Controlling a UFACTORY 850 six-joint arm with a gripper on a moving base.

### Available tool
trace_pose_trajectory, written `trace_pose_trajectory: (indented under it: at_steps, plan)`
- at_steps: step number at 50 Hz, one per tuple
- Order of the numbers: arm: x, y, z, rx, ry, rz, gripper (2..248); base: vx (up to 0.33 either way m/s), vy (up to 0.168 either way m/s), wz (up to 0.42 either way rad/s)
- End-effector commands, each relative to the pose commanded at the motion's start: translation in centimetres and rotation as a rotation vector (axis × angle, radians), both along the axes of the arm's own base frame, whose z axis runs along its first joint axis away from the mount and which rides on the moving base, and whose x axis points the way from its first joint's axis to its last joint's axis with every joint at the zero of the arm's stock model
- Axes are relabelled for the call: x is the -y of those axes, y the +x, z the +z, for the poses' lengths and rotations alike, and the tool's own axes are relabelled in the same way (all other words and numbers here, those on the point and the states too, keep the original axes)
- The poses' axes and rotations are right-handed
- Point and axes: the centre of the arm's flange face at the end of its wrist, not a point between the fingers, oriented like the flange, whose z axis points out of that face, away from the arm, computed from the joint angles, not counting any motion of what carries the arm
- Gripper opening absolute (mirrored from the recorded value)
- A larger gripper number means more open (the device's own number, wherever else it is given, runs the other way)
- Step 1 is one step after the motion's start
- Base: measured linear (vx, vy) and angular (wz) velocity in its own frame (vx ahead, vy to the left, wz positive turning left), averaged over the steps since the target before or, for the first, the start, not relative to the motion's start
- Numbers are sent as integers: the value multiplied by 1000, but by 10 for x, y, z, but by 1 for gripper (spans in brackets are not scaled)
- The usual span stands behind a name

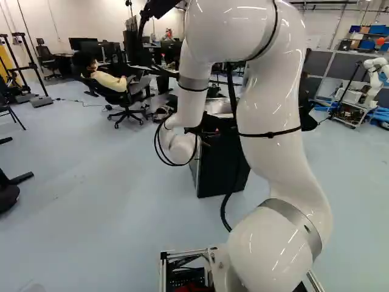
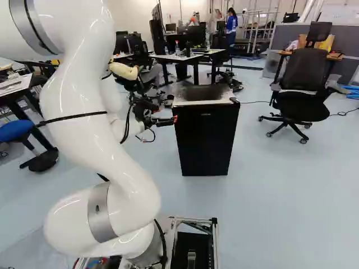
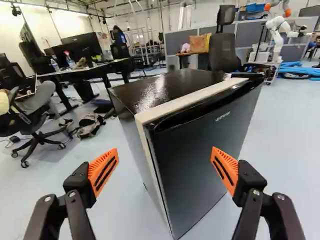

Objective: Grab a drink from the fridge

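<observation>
A desk (image 2: pixel 175 57) and an office chair (image 2: pixel 303 73) stand beyond the shut fridge (image 2: pixel 205 140).

A black office chair (image 2: pixel 304 95) stands near wooden-topped desk (image 2: pixel 335 56).
</observation>
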Motion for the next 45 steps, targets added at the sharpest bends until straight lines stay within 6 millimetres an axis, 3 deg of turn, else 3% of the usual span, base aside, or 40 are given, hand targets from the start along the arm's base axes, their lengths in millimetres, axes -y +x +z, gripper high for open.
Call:
trace_pose_trajectory:
  at_steps: [8,31,45]
  plan:
    - [-8,5,-9,10,-11,-44,247,0,0,0]
    - [-29,20,-10,72,-4,-172,247,0,0,0]
    - [-33,38,-13,88,21,-260,247,0,0,0]
